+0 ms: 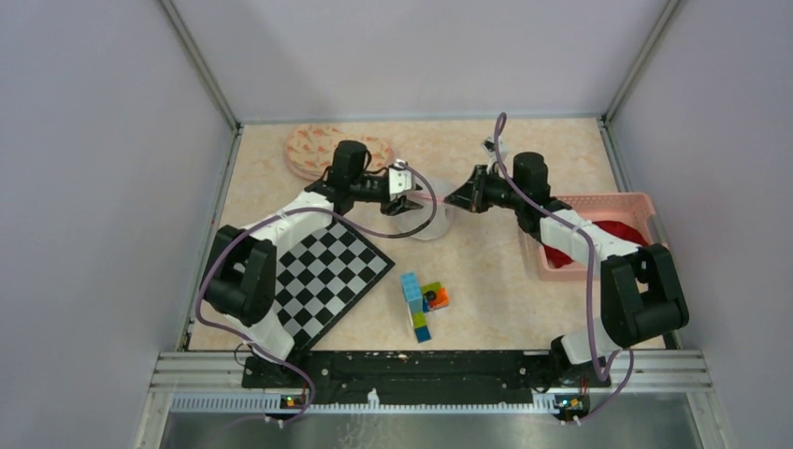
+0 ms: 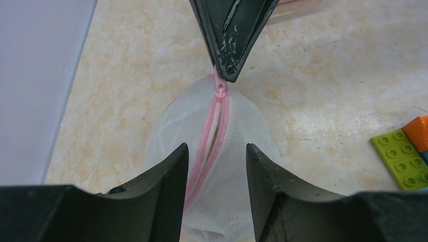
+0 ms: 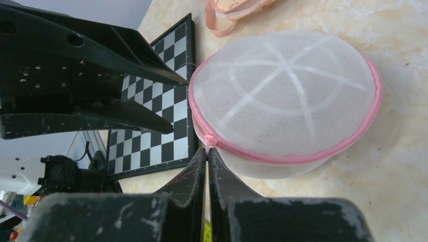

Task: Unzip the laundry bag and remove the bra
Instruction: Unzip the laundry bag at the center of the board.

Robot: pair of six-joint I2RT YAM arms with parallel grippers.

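Observation:
The laundry bag (image 1: 428,223) is a round white mesh pouch with a pink zipper (image 3: 303,157) round its rim, and it hangs above the table between my two grippers. My right gripper (image 3: 207,149) is shut on the pink zipper pull (image 2: 220,91) at the bag's (image 3: 282,91) near edge. In the left wrist view the zipper (image 2: 209,131) gapes a little below the pull. My left gripper (image 2: 217,147) is open, its fingers standing either side of the zipper just below the pull. The bra does not show through the cloudy mesh.
A checkerboard (image 1: 323,271) lies left of the bag, under the left arm. A pink basket (image 1: 598,201) with red cloth stands at the right. Toy bricks (image 1: 423,301) lie near the front centre. A round patterned mat (image 1: 313,150) sits at the back left.

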